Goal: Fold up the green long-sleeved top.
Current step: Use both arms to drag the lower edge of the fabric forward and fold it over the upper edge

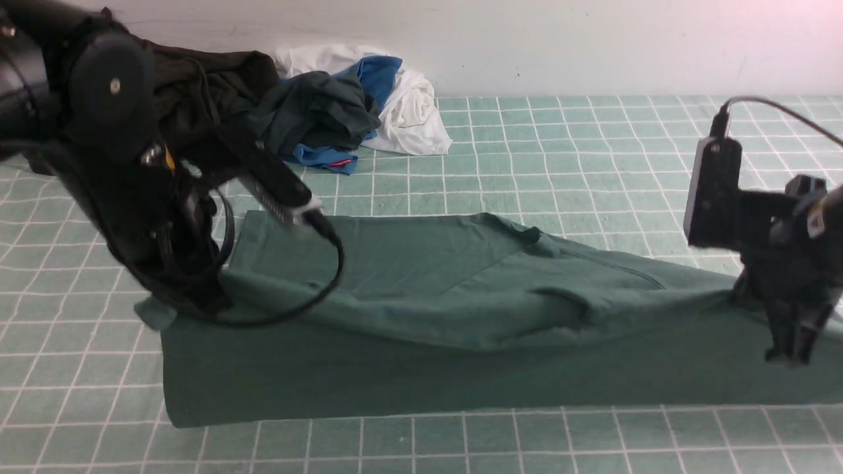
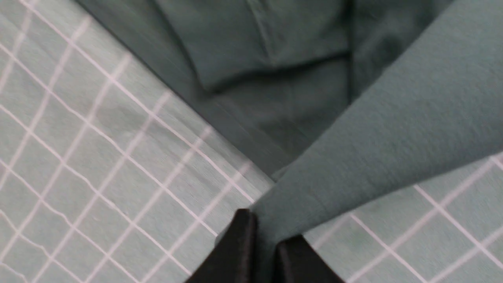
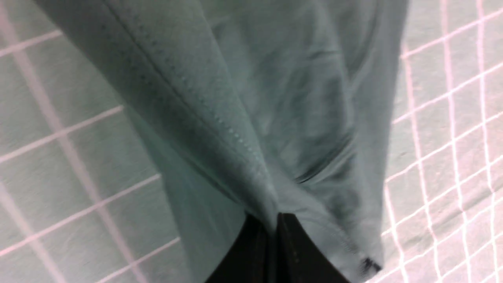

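The green long-sleeved top (image 1: 428,316) lies stretched across the gridded table mat, folded lengthwise, with one layer bulging over the middle. My left gripper (image 1: 191,299) is at its left end, shut on the fabric; in the left wrist view the fabric (image 2: 373,129) runs from between the two black fingers (image 2: 239,243). My right gripper (image 1: 793,342) is at the top's right end, shut on a stitched hem; in the right wrist view the hem (image 3: 220,129) is pinched between the closed fingers (image 3: 290,243). The logo print is hidden.
A heap of other clothes sits at the back left by the wall: a near-black garment (image 1: 197,85), a dark grey-green one (image 1: 316,112), blue (image 1: 379,72) and white (image 1: 415,112) pieces. The green gridded mat (image 1: 593,151) covers the table.
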Robot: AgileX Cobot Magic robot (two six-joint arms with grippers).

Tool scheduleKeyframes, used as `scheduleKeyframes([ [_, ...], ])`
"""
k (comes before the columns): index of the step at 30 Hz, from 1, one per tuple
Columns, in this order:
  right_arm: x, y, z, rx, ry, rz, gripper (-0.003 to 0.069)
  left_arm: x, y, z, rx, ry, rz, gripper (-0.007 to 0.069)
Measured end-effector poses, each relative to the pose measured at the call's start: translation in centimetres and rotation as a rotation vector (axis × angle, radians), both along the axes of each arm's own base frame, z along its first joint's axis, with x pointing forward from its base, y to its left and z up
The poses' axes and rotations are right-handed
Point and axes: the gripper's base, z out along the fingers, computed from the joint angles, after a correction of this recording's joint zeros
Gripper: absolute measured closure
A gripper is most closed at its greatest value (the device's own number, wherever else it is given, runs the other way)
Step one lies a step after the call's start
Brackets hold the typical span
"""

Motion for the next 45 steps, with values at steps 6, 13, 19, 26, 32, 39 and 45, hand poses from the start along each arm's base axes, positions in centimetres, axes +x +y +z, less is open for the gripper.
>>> scheduleKeyframes([
  [6,5.9,-0.6,0.2,0.087,0.004,-0.065,0.0657,6.7,0.9,-0.2,-0.034,-0.020,0.071,0.0607],
  [13,11.3,0.0,-2.3,0.111,0.020,-0.085,0.0657,12.6,2.2,-3.1,-0.045,-0.012,0.135,0.0607],
  [19,13.8,0.4,-5.4,0.120,0.020,-0.100,0.0657,15.1,2.3,-6.6,-0.046,-0.013,0.142,0.0607],
  [26,15.8,0.6,-8.8,0.182,-0.026,-0.198,0.0587,17.2,2.3,-10.1,-0.040,-0.069,0.136,0.0592],
  [32,16.5,0.6,-9.1,0.242,-0.087,-0.304,0.0436,17.7,2.3,-10.6,-0.045,-0.106,0.145,0.0515],
  [39,15.8,0.6,-6.3,0.328,-0.134,-0.473,0.0333,18.5,4.3,-9.6,-0.064,-0.161,0.382,0.0316],
  [45,13.6,5.7,-5.9,0.414,0.022,-0.451,0.0344,18.6,4.9,-6.6,-0.077,-0.165,0.543,0.0254],
])
